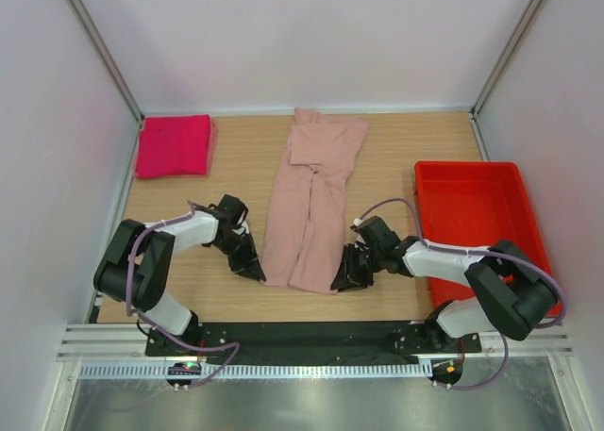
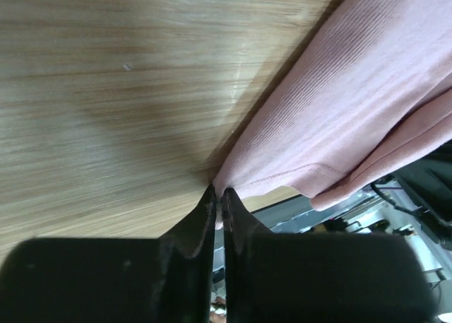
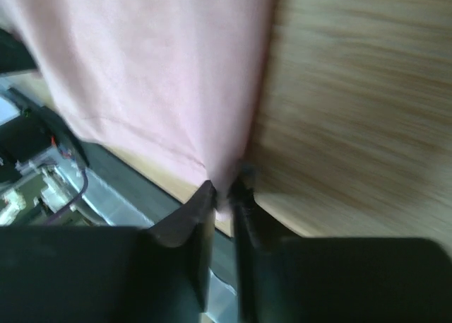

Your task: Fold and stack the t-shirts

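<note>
The left gripper [image 2: 219, 198], jaws nearly together, pinches the near left corner of the pale pink t-shirt [image 1: 311, 200], the right gripper [image 3: 224, 190] nips its near right corner likewise, the shirt lying lengthwise on the table [image 1: 236, 176], the magenta t-shirt [image 1: 175, 145] folded at the far left

A pale dusty-pink cloth t-shirt [image 1: 311, 205] at centre; bright magenta cloth t-shirt [image 1: 175, 145] at ten o'clock; rigid red plastic bin [image 1: 472, 219] at three o'clock.
</note>
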Tool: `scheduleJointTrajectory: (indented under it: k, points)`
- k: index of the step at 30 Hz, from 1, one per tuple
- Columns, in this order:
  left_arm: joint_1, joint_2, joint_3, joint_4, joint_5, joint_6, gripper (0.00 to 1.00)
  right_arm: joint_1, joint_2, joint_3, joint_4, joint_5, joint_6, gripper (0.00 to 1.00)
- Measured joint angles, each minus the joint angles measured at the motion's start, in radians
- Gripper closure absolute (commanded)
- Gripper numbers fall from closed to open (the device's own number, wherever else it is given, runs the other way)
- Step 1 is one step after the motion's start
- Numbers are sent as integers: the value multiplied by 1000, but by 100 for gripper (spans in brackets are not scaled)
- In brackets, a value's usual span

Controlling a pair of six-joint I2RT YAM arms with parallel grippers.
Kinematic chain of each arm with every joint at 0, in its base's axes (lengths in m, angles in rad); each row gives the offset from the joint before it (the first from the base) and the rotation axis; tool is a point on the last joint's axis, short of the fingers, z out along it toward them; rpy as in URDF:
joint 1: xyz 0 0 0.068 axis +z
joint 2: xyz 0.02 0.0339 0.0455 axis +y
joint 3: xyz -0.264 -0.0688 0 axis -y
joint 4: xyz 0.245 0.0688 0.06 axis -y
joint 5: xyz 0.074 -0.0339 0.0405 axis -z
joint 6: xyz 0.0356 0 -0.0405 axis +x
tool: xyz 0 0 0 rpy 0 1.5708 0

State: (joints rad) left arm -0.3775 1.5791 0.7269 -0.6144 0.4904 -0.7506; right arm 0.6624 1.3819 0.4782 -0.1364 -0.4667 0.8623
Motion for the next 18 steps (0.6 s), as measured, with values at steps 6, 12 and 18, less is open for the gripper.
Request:
scheduleJointTrajectory:
  k: [6, 12, 18]
  points:
    - [0, 0, -17, 19, 8, -1, 100, 3, 0, -29, 23, -1, 8, 99]
    - [-46, -77, -94, 61, 10, -42, 100, 3, -185, -48, -148, 90, -6, 99]
    - [-102, -162, -168, 93, 5, -122, 100, 3, -267, -81, -211, 108, -11, 99]
